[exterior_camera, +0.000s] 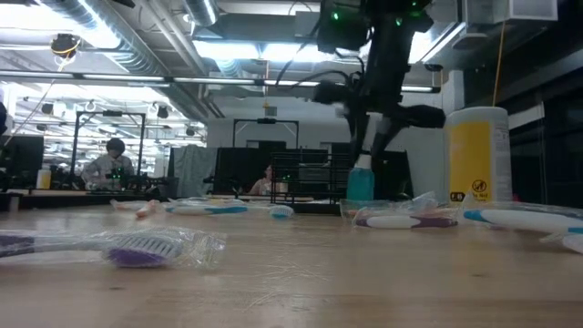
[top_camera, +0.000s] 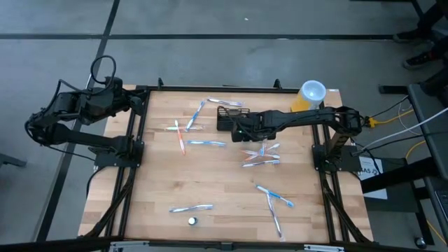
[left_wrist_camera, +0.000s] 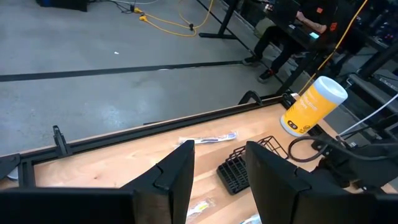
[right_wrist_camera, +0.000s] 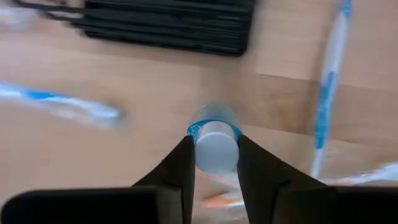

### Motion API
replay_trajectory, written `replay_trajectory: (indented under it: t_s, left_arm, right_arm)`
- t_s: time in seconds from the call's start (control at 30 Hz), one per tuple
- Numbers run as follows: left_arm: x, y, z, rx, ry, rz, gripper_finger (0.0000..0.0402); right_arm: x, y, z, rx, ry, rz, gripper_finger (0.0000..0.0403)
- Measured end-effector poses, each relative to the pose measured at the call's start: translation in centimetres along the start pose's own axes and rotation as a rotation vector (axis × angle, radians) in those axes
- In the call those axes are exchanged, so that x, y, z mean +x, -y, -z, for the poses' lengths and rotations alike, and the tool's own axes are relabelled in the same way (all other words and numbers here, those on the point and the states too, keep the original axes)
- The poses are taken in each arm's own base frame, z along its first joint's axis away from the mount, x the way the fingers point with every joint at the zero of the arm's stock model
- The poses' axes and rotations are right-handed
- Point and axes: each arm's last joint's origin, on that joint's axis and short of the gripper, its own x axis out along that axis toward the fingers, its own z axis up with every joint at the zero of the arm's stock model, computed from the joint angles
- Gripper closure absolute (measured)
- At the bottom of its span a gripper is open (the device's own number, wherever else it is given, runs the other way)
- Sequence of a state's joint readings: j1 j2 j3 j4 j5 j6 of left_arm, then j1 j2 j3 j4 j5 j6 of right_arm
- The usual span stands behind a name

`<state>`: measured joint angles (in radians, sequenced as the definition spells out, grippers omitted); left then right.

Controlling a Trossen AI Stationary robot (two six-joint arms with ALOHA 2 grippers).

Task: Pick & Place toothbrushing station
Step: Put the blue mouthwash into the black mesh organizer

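Note:
The black wire-mesh caddy point(top_camera: 227, 116) stands on the wooden table at the far middle; it also shows in the left wrist view point(left_wrist_camera: 239, 168) and the right wrist view point(right_wrist_camera: 168, 25). My right gripper point(top_camera: 239, 131) hovers just near of the caddy, shut on a small blue tube with a white cap point(right_wrist_camera: 216, 149), which also shows in the low view point(exterior_camera: 361, 184). My left gripper point(left_wrist_camera: 217, 180) is open and empty at the table's far left corner point(top_camera: 136, 98). My right gripper pinches the blue tube between its two fingers point(right_wrist_camera: 185, 155), on the two sides of the white cap point(right_wrist_camera: 194, 130). The fingers come from above, pointing down. The tube stands upright below them, cap up. I cannot tell whether its lower end touches the table.
A yellow canister with a white lid point(top_camera: 311, 94) stands at the far right. Several wrapped toothbrushes lie scattered: by the caddy point(top_camera: 206, 143), under the right arm point(top_camera: 260, 157), near right point(top_camera: 274, 197) and near middle point(top_camera: 190, 208). A small white object point(top_camera: 192, 221) lies near the front edge.

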<state>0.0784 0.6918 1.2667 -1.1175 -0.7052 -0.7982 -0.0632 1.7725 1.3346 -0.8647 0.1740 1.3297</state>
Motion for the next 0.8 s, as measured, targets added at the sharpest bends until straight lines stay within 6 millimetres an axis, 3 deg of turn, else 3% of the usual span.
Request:
replay_trajectory:
  t_s: [0.27,0.4,0.6,0.8]
  left_arm:
    - [0.0,0.0,0.0,0.000,0.006,-0.005,0.0263]
    - [0.0,0.0,0.0,0.000,0.008,-0.007,0.0263]
    - [0.0,0.0,0.0,0.000,0.008,-0.008,0.0263]
    - [0.0,-0.1,-0.1,-0.001,0.020,-0.020,0.0263]
  right_arm:
    - [-5.3,-3.7,-1.9,-0.073,0.095,-0.199,0.0311]
    - [-7.3,-3.7,-4.7,-0.087,0.152,-0.204,0.0311]
    - [-8.6,-2.6,-9.5,-0.109,0.135,-0.121,0.0311]
    - [-8.0,-4.0,-11.1,-0.168,0.082,-0.119,0.0311]
